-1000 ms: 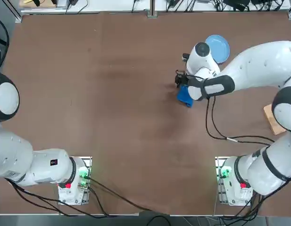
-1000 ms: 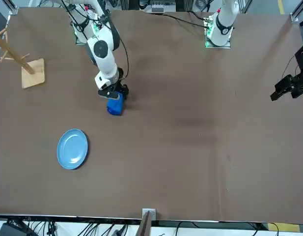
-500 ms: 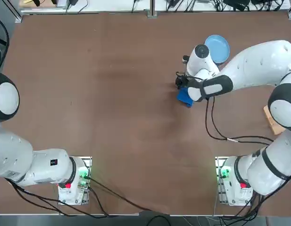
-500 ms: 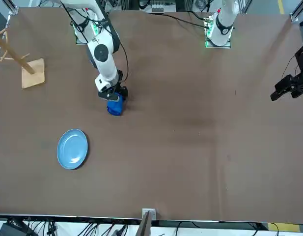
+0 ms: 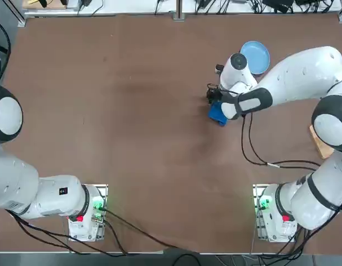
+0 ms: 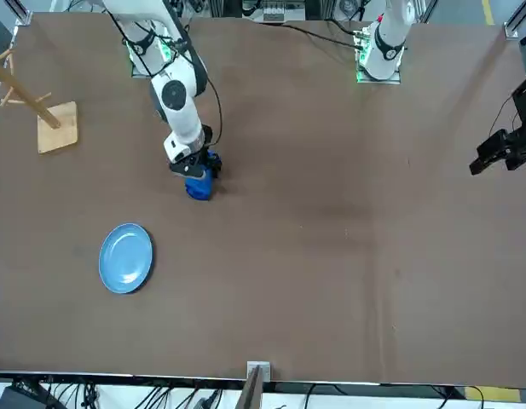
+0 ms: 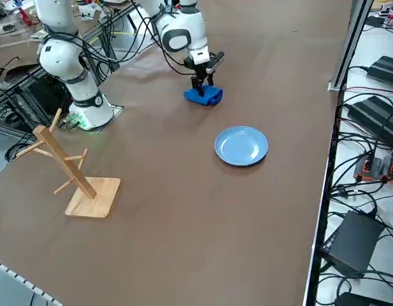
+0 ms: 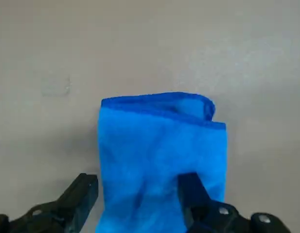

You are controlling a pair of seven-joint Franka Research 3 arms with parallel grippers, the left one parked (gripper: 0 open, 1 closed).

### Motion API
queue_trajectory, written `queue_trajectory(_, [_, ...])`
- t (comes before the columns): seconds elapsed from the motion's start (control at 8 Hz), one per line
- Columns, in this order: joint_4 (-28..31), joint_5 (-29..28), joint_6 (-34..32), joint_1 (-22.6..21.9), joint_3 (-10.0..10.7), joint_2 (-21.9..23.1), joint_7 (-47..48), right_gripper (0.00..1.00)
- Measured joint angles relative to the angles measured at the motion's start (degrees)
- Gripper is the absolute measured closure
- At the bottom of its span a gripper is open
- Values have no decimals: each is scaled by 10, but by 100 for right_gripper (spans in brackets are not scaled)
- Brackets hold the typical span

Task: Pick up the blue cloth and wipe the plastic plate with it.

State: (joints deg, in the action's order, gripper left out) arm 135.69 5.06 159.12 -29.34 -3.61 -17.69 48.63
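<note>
The right gripper [image 8: 139, 187] is poised at the blue cloth [image 8: 162, 160], its jaws parted wide. In the wrist view one finger shows over the fabric and the other beside it, over bare worktop [image 8: 38, 111]; nothing is gripped between them. The cloth lies on the worktop beneath the gripper, folded over on itself, with a darker hem along the loose fold; the top view shows part of it projecting from under the wrist.

The plastic plate [image 7: 241, 146] rests flat on the worktop, apart from the cloth. In the front view it lies nearer the camera than the gripper does. A wooden rack [image 7: 72, 169] with pegs stands apart from both, towards the robot's right side, and has no evident part in the task.

Progress: the task appears to be at its opening stage, the approach to the cloth. The reach is largely accomplished; the grasp, the lift, the carry to the plate and the wiping all remain. The next step presumably calls for a small sideways correction, so that the fingers straddle the fabric, followed by closure low on the fold. Should the jaws close as now placed, they might catch only one side of the cloth, or a single layer of it.
</note>
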Motion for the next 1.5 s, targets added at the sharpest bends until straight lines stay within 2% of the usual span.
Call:
queue_trajectory(0.25, [0, 3, 3, 0, 2, -6, 0, 5])
queue_trajectory(0.38, [0, 7, 3, 0, 2, -8, 0, 11])
queue_trajectory(0.5, [0, 12, 3, 0, 2, -8, 0, 32])
queue_trajectory(0.75, [0, 20, 3, 0, 4, -8, 0, 51])
queue_trajectory(0.88, [0, 21, 3, 0, 5, -8, -1, 73])
queue_trajectory(1.12, [-1, 22, 3, 1, 5, -8, -6, 81])
queue_trajectory(1.25, [-2, 22, 3, 3, 5, -7, -9, 89])
queue_trajectory(1.5, [-12, 22, 0, 13, 7, -7, -27, 93])
